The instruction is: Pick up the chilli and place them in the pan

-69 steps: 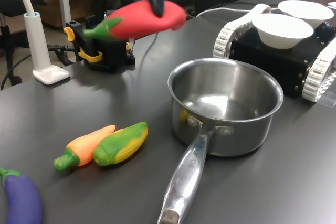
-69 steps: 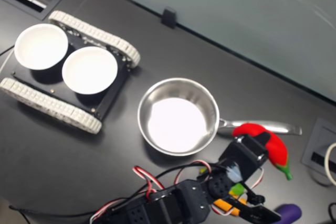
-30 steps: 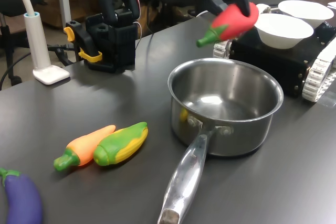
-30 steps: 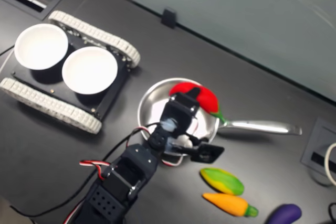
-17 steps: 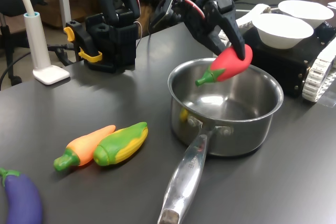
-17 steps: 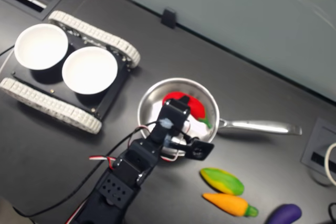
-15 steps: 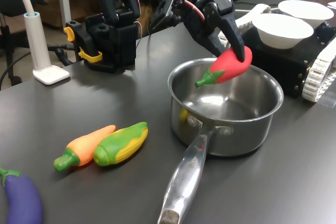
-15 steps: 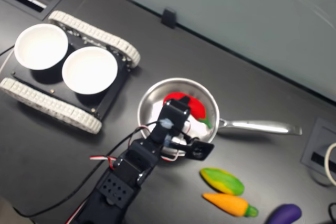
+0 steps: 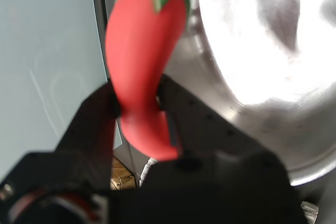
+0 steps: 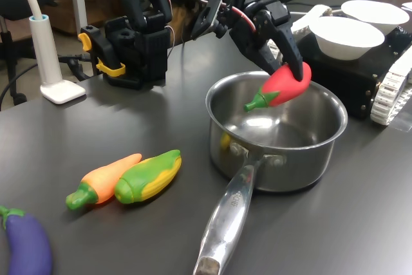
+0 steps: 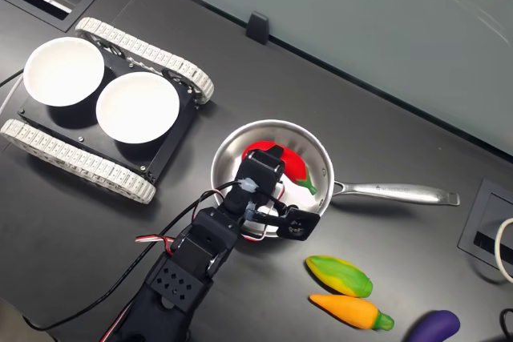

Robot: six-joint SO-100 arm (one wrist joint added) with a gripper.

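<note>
**Chilli held over the pan, release to come**

The gripper (image 10: 291, 69) pinches the chilli (image 10: 283, 85) by its tapered end, the jaws pressed against the red flesh on either side, as the wrist view shows plainly. The chilli hangs over the open mouth of the pan (image 10: 322, 152), stem cap pointing down and toward the handle, about level with the rim in the first exterior view; it looks clear of the pan floor.

To finish this well, I would lower a little more before parting the jaws, so the chilli drops a short way and settles flat rather than bouncing off the steel (the glossy toy will likely slide). Keep the fingers clear of the rim on the way out.

Counted: one chilli, one pan, two white bowls (image 11: 138, 107) on a tracked vehicle (image 11: 112, 175) toward the desk's far corner in the first exterior view, one corn cob (image 10: 149, 176), one orange carrot (image 10: 103, 180) touching it, and one purple eggplant (image 10: 27, 248) at the desk's near edge.
</note>
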